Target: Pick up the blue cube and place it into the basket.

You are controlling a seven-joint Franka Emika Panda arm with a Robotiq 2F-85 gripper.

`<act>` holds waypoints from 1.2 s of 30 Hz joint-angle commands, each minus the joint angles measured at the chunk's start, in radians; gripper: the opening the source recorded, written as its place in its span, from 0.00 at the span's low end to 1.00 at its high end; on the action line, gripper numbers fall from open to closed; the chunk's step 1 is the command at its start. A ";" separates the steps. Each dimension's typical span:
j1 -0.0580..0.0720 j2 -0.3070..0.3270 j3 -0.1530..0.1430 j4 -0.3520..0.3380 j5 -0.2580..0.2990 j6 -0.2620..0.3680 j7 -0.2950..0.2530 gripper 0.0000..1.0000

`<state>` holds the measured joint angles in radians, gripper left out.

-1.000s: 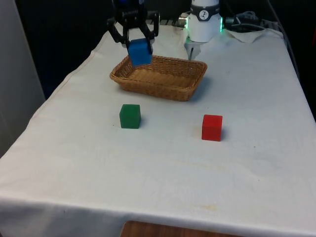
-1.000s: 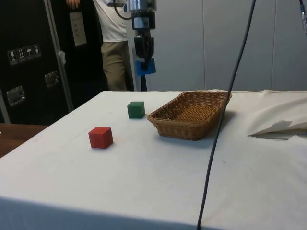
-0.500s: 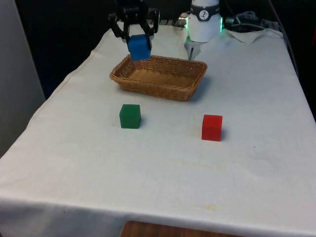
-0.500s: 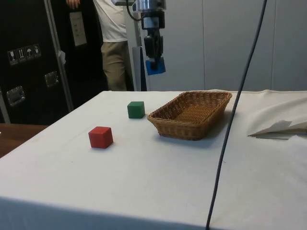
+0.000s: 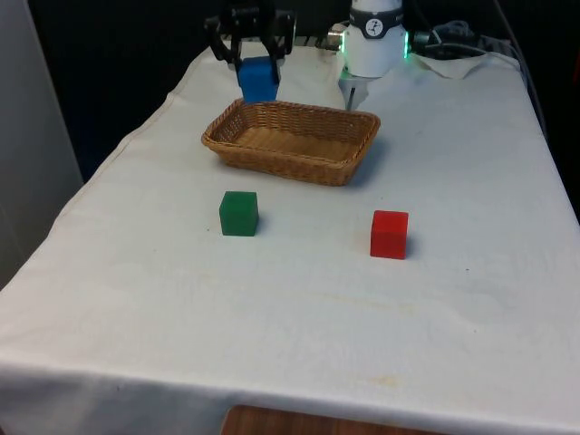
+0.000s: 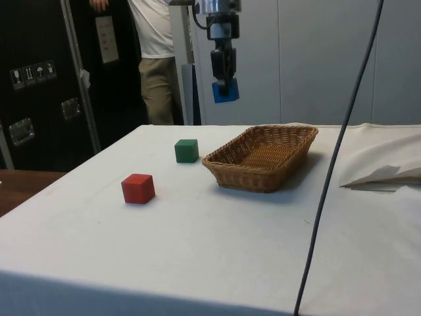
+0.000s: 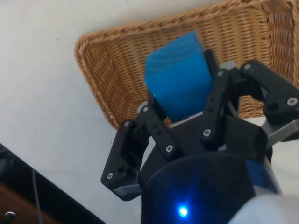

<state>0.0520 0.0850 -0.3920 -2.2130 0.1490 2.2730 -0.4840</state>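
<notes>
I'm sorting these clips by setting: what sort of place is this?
Probably a robotics lab or test room: a cloth-covered table set with coloured cubes and a wicker basket, dark equipment cabinets behind, and a person standing by.

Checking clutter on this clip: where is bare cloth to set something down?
Bare cloth spans the near table in front of the green cube and red cube, and between them. It is crowded at the basket, where the claw holds the blue cube.
</notes>
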 commanded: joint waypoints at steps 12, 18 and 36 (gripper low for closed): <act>0.000 -0.082 -0.001 -0.100 -0.048 0.061 0.039 0.00; -0.001 -0.124 0.002 -0.146 -0.057 0.074 0.050 0.00; -0.005 -0.244 0.008 -0.319 -0.073 0.150 0.069 0.00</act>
<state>0.0510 -0.1550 -0.3880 -2.5200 0.0950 2.4020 -0.4340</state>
